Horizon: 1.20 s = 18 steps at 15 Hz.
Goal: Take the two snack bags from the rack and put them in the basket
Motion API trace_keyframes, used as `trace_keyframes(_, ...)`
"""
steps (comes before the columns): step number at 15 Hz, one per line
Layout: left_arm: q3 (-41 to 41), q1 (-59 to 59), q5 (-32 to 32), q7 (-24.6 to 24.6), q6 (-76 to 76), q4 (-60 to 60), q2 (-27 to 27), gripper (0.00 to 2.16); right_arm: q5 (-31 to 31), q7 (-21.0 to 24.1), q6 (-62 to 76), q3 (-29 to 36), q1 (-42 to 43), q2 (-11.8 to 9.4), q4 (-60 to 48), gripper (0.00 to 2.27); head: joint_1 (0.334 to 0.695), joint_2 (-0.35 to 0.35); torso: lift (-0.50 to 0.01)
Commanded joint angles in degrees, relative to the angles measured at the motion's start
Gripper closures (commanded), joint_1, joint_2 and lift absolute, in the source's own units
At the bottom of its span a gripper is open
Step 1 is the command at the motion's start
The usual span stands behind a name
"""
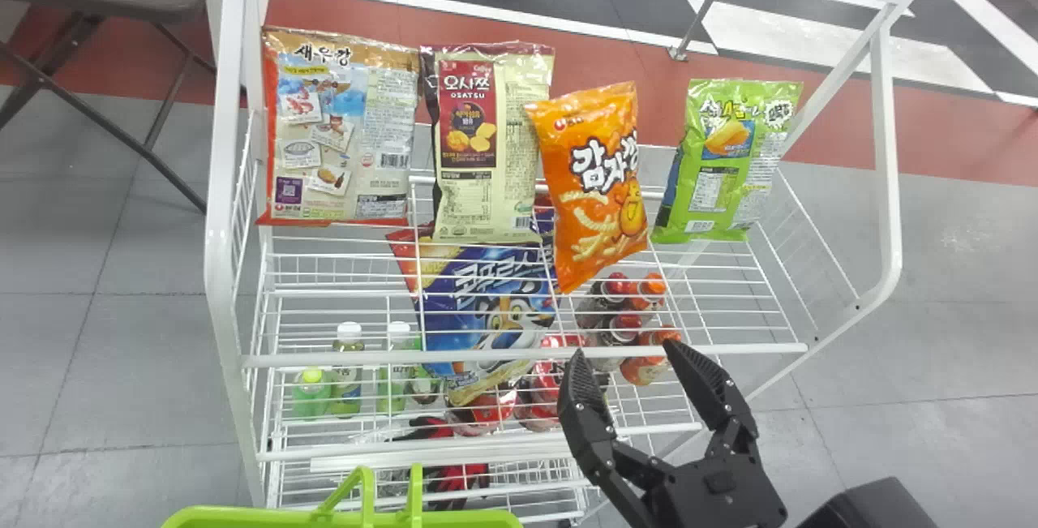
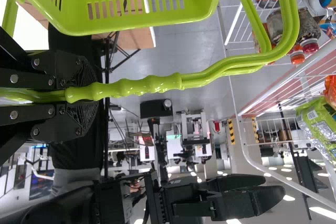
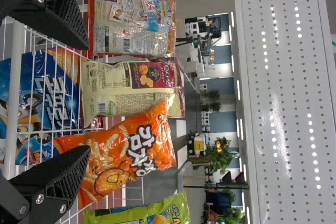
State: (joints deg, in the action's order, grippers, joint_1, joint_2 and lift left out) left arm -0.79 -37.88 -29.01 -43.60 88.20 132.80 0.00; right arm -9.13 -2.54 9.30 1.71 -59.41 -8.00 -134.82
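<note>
The handle [image 2: 152,85] of the green basket [image 1: 243,518] is being clamped by the left gripper [image 2: 86,94]; the basket is being held up by that grip, in front of the white rack [image 1: 519,356]; the right gripper [image 1: 624,358] is being held in front of the rack, its two fingers being spread well apart; the orange bag [image 1: 596,179] is being borne by the top shelf beyond that gripper, tilted, one edge being set over the cream and maroon bag [image 1: 495,147] beside it; the tan and red bag [image 1: 336,130] is being held upright at the left end of the row, and the green bag [image 1: 718,163] at the right; which two are being asked for cannot be told; a blue bag [image 1: 486,329] and several bottles [image 1: 349,374] are being held lower down, behind the wires
</note>
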Motion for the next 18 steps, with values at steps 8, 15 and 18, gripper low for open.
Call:
trace_keyframes(8, 0.0, 0.0, 0.0, -0.1, -0.2, 0.0, -0.1, 1.65, 0.0, 0.0, 1.5, 0.2, 0.0, 0.0, 0.4, 0.15, 0.695, -0.350, -0.010)
trace_keyframes(15, -0.4, -0.1, 0.0, -0.1, -0.2, -0.2, -0.1, 1.65, -0.3, -0.3, -1.0, 0.0, 2.7, 0.0, 1.0, 0.18, 0.695, -0.350, -0.010)
trace_keyframes(18, -2.0, -0.3, 0.4, 0.4, -0.2, -0.1, -0.1, 1.65, 0.2, -0.4, -9.3, -2.2, 9.3, 0.0, 1.3, 0.18, 0.695, -0.350, -0.010)
